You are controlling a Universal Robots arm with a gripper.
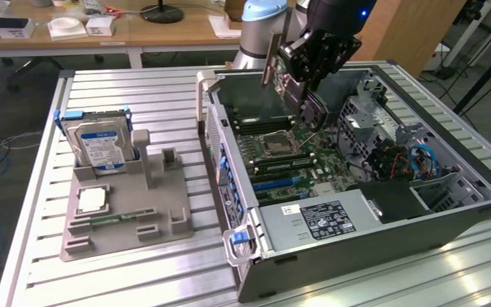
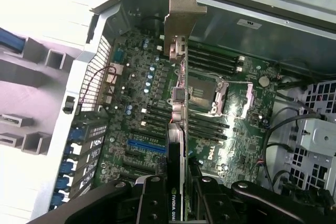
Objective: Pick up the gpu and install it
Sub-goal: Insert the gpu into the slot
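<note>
One tool (image 2: 177, 195) pinching gpu (image 2: 178, 95) above open case (image 1: 399, 227), slatted metal table (image 1: 151, 86), wooden desks (image 1: 181, 31) behind

I see the gpu (image 2: 179, 108), a thin dark card turned edge-on, pinched between my jaws at its printed near end and reaching straight out ahead of them, its silver end bracket (image 2: 184, 19) farthest from them.

My arm (image 1: 252, 50): silver-grey tube, pale blue joint cap (image 1: 263, 9). Wrist section (image 1: 335, 18): black, one small blue light (image 1: 362, 11). My hand (image 1: 303, 75): black, blocky, matte. Fingers (image 2: 152, 201): two thick black blocks with rounded shoulders and round bolt heads (image 2: 242, 186).
</note>
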